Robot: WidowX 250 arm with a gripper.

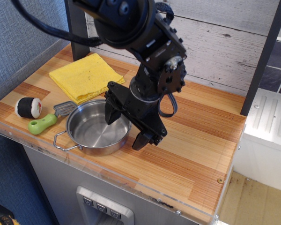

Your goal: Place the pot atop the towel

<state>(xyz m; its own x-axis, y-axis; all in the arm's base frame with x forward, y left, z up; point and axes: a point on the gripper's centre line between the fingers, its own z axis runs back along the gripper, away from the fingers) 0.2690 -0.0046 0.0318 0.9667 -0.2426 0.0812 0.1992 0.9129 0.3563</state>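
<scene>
Shiny steel pot upright near counter front; yellow folded towel flat just behind.

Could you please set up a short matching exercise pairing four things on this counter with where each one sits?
Things:
1. pot
2. towel
3. sushi roll
4. hand

Places:
A. far left, by the front edge
B. straddling the pot's right rim, open
C. back left, flat
D. front of the counter, not on the towel

Pairs: 1-D, 2-C, 3-A, 4-B
</scene>
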